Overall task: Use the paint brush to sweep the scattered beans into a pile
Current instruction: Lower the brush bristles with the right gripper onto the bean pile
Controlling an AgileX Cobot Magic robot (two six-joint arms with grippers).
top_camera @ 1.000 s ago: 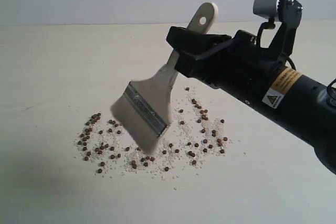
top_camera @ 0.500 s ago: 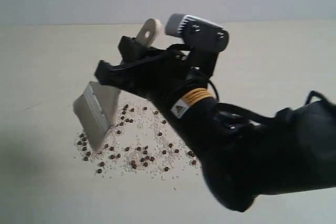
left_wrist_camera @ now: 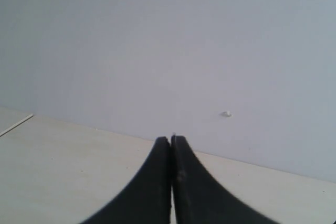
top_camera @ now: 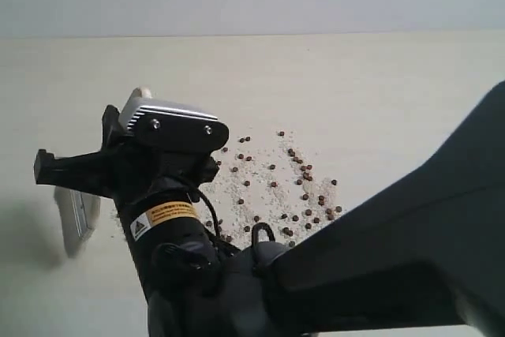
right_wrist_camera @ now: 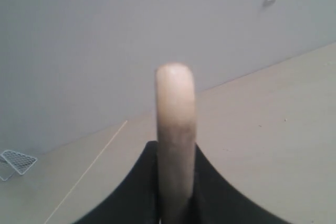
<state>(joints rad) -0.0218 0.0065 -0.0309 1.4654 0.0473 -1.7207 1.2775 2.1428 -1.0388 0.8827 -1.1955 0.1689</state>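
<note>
Beans [top_camera: 272,185] lie scattered with whitish grit on the pale table [top_camera: 379,92], not gathered into a heap. Paint brush [top_camera: 77,215], bristles downward, stands at the left edge of the spread, its wooden handle clamped between the jaws of the right gripper [right_wrist_camera: 176,148]. Left gripper [left_wrist_camera: 171,145]: jaws pressed together, empty.

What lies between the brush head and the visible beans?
In the exterior view, the right arm's black wrist stands between the paint brush and the beans.
</note>
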